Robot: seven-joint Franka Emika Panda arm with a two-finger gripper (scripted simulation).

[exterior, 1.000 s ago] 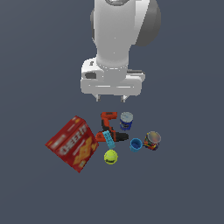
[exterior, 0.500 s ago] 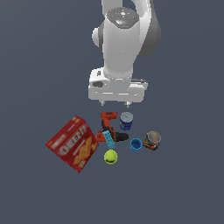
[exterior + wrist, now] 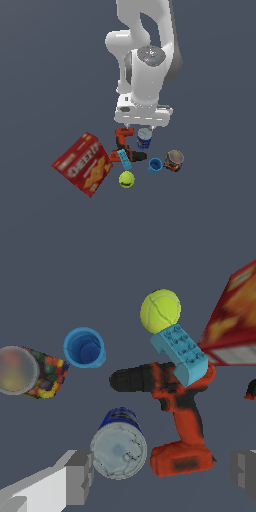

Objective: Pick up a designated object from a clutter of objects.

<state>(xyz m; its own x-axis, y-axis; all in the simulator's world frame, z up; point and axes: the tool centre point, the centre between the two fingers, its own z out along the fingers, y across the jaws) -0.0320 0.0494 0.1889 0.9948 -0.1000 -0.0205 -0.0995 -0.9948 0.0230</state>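
The designated object, a dark blue can [image 3: 144,138] with a silver-grey top, stands upright in the clutter of objects, right beside the orange-black drill [image 3: 126,147]. My gripper [image 3: 140,126] hangs open just above the can and the drill's base, holding nothing. In the wrist view the can [image 3: 119,448] sits close to one grey finger [image 3: 75,477], while the drill [image 3: 175,416] fills the space toward the other finger [image 3: 245,470]. The gripper [image 3: 160,473] is wide open.
A red cracker box [image 3: 82,164] lies at the exterior view's left. A blue block [image 3: 123,159] rests on the drill, with a yellow-green ball [image 3: 126,179] beside it. A light-blue cup [image 3: 155,165] and a multicoloured can [image 3: 174,160] lie at the exterior view's right.
The arm has come down toward the clutter; the open gripper now hangs much closer to the can and drill. The objects have not moved.
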